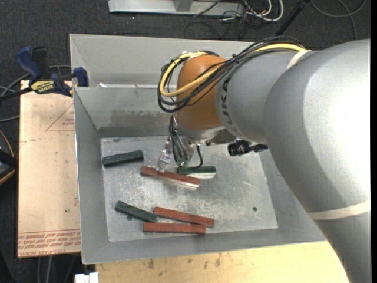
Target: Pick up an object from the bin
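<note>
My gripper [175,157] reaches down in the middle of the bin, under the orange dome of the wrist. Its fingertips stand right above a reddish-brown flat stick [169,177] that lies slanted across the bin floor. A dark green stick [197,170] with a pale end lies just to the right of the fingertips, touching the red one. Whether anything is between the fingers I cannot make out.
Another dark green stick [122,157] lies to the left by the bin wall. Near the front lie a dark green stick [135,211] and two reddish-brown sticks [184,217] [174,229] close together. The arm covers the bin's right and back part.
</note>
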Motion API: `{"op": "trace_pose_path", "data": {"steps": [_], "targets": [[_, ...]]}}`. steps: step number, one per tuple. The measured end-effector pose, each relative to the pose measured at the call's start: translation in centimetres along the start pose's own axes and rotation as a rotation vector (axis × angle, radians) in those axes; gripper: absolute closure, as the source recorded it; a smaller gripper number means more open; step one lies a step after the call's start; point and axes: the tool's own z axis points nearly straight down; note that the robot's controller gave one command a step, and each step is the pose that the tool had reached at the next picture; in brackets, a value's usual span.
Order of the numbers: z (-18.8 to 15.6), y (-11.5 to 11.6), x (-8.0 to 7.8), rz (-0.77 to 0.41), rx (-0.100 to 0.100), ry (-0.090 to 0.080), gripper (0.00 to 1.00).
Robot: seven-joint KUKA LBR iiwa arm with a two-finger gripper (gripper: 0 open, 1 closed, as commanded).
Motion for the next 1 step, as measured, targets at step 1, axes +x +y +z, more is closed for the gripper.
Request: {"op": "trace_pose_path", "data": {"steps": [1], "targets": [[-2.88, -1.43, 0.15, 0.053, 0.002, 0.005, 0.00]]}}
